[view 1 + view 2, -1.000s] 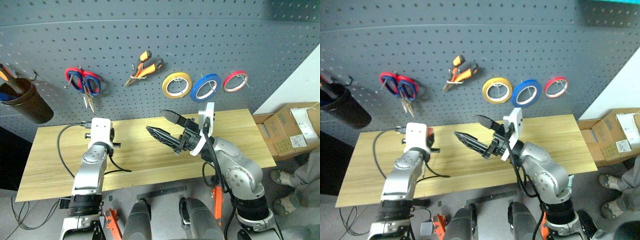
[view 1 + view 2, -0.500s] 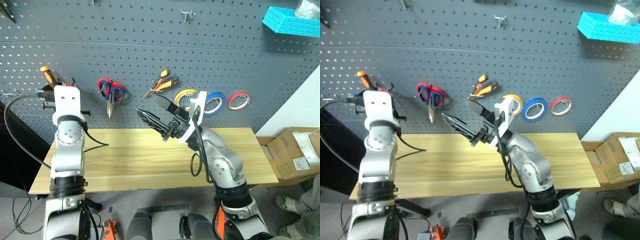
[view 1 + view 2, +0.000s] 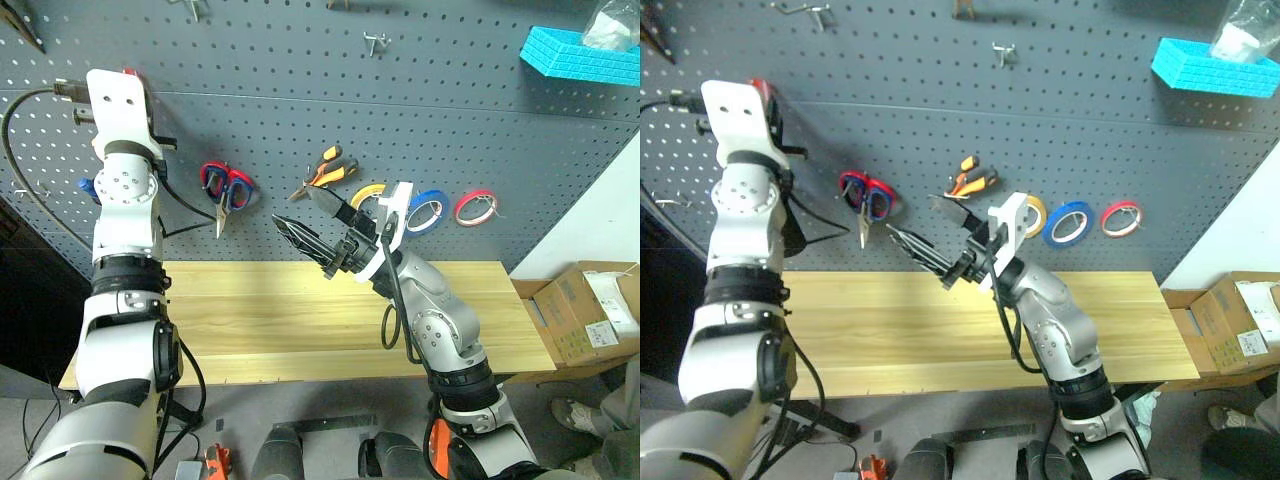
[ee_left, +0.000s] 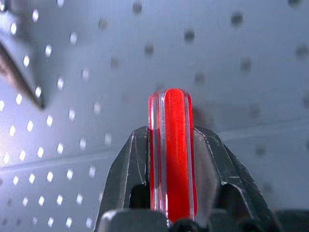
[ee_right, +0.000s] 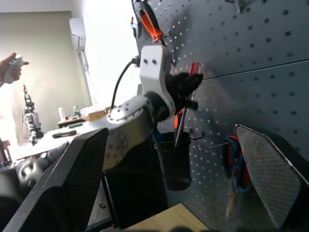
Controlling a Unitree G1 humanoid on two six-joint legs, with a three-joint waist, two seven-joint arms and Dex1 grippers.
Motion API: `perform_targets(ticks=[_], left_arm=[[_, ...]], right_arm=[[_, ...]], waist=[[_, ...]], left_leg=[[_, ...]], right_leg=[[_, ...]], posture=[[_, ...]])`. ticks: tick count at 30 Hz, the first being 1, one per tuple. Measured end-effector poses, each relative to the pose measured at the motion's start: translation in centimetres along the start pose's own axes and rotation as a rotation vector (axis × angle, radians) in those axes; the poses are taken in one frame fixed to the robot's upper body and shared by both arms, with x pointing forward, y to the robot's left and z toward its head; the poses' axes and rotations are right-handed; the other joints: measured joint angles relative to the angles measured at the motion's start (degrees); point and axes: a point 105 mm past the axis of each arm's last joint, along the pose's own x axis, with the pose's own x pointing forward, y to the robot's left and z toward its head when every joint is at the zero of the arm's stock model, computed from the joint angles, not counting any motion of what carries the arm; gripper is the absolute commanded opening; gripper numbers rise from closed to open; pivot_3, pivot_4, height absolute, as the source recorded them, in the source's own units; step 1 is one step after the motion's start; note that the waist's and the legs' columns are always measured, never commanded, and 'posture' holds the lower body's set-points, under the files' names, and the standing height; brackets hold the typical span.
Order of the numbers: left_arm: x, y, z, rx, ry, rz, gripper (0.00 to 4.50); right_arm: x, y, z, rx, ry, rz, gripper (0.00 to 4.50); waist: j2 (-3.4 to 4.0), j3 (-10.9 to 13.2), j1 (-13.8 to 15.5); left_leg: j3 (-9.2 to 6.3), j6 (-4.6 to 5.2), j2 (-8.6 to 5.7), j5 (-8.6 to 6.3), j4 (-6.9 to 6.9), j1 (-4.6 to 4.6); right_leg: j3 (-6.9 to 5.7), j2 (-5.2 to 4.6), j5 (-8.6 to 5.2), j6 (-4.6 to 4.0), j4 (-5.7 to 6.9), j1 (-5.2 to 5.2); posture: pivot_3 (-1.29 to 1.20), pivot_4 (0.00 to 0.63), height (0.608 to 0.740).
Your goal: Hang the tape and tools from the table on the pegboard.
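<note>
The left gripper [image 4: 170, 145] is raised high against the pegboard [image 3: 450, 120], its fingers [image 4: 126, 164] pinching the red-handled screwdriver [image 4: 172, 150] by the handle, whose rounded end sticks out past the fingertips toward the holes. From the side, the shaft seems to hang down below the fingers, above a dark cup [image 5: 173, 159] mounted on the board.

The right gripper [image 3: 312, 220] hovers over the counter [image 3: 300, 320] with its fingers spread wide and nothing between them. Just beyond them hang the orange-and-black pliers [image 3: 325, 172], the blue tape [image 3: 427, 210] between a yellow roll [image 3: 368, 194] and a red roll [image 3: 475, 205], and, off toward the left arm, scissors [image 3: 226, 188] with red and blue showing on the handles. The counter looks bare, so I'd judge the screwdriver the last piece.

To finish well, I'd keep the pinch firm while easing closer, line the shaft up with a holder or hook before lowering, and let the fingers part only once the tool sits by its own weight. A rushed release risks it dropping behind the counter
</note>
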Motion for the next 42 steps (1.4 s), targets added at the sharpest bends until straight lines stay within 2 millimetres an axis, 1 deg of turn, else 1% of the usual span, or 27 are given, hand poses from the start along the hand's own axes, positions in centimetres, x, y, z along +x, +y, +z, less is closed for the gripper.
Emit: perform_targets(ticks=[4, 7, 9, 15, 22, 24, 29, 33, 39, 42], left_arm=[[0.6, 0.5, -0.1, -0.004, -0.001, 0.005, 0.86], [0.6, 0.6, -0.5, -0.004, 0.008, 0.005, 0.86], [0.7, 0.7, -0.7, 0.008, 0.015, 0.002, 0.86], [0.9, 0.5, -0.6, 0.008, 0.012, -0.026, 0.86], [1.7, 0.6, 1.4, -0.039, -0.031, -0.062, 0.86], [1.7, 0.5, 1.4, -0.06, -0.032, -0.073, 0.86], [1.7, 0.4, 1.0, -0.194, -0.014, -0.078, 0.86], [1.7, 1.2, 0.8, -0.215, 0.001, -0.051, 0.86], [1.7, 4.3, 1.0, -0.186, -0.006, 0.036, 0.86], [1.5, 4.8, 0.7, -0.187, 0.0, 0.054, 0.86]], right_arm=[[0.0, 0.0, -0.1, -0.007, 0.003, 0.001, 4.5], [0.0, 0.0, -0.2, -0.013, 0.008, -0.002, 4.5], [-0.1, 0.0, -0.2, -0.013, 0.011, -0.003, 4.5], [-0.1, 0.0, -0.3, -0.021, 0.013, -0.006, 4.5], [0.2, 0.4, -0.6, -0.019, 0.016, 0.017, 4.5], [0.1, 0.4, -0.6, -0.02, 0.017, 0.021, 4.5], [0.2, 0.4, -0.7, -0.02, 0.018, 0.023, 4.5], [0.2, 0.4, -0.7, -0.023, 0.021, 0.022, 4.5], [0.2, 0.4, -0.7, -0.024, 0.021, 0.022, 4.5], [0.2, 0.4, -0.7, -0.024, 0.021, 0.022, 4.5]], waist=[[0.0, -0.02, 0.08], [0.0, -0.02, -0.04], [0.0, -0.02, -0.19], [-0.03, -0.04, -0.03], [-0.07, -0.1, 0.05], [-0.1, -0.19, 0.06], [-0.15, -0.25, 0.14], [-0.16, -0.27, 0.12], [-0.16, -0.31, 0.12], [-0.2, -0.38, 0.2]], left_leg=[[-0.05, 0.02, 0.06, 0.03, 0.01, 0.09], [0.0, 0.04, 0.06, 0.08, 0.01, 0.46], [0.09, 0.04, 0.06, 0.07, -0.01, 0.78], [0.06, 0.05, 0.07, 0.09, 0.0, 0.77], [0.09, 0.05, 0.06, 0.1, 0.01, 0.76], [0.09, 0.05, 0.06, 0.1, 0.01, 0.76], [0.09, 0.06, 0.06, 0.1, 0.01, 0.75], [0.08, 0.06, 0.06, 0.1, 0.01, 0.76], [0.09, 0.06, 0.06, 0.09, 0.0, 0.76], [0.08, 0.06, 0.06, 0.09, 0.0, 0.76]], right_leg=[[-0.07, 0.06, 0.03, -0.06, 0.09, 0.03], [-0.04, 0.06, 0.03, -0.05, 0.07, 0.4], [0.03, 0.06, -0.09, 0.14, 0.05, 0.67], [0.03, 0.1, -0.07, 0.13, 0.1, 0.66], [0.06, 0.09, -0.07, 0.13, 0.08, 0.68], [0.08, 0.09, -0.07, 0.12, 0.08, 0.68], [0.08, 0.09, 0.06, -0.09, 0.08, 0.68], [0.08, 0.09, 0.06, -0.09, 0.08, 0.67], [0.08, 0.09, 0.08, -0.13, 0.08, 0.67], [0.06, 0.09, 0.08, -0.13, 0.08, 0.67]], posture=[[0.2, 0.0, 0.74], [0.2, 0.0, 0.74], [0.2, 0.0, 0.74], [0.21, 0.0, 0.74], [0.22, 0.0, 0.74], [0.22, 0.0, 0.74], [0.22, 0.0, 0.74], [0.23, 0.0, 0.74], [0.23, 0.0, 0.74], [0.23, 0.0, 0.74]])
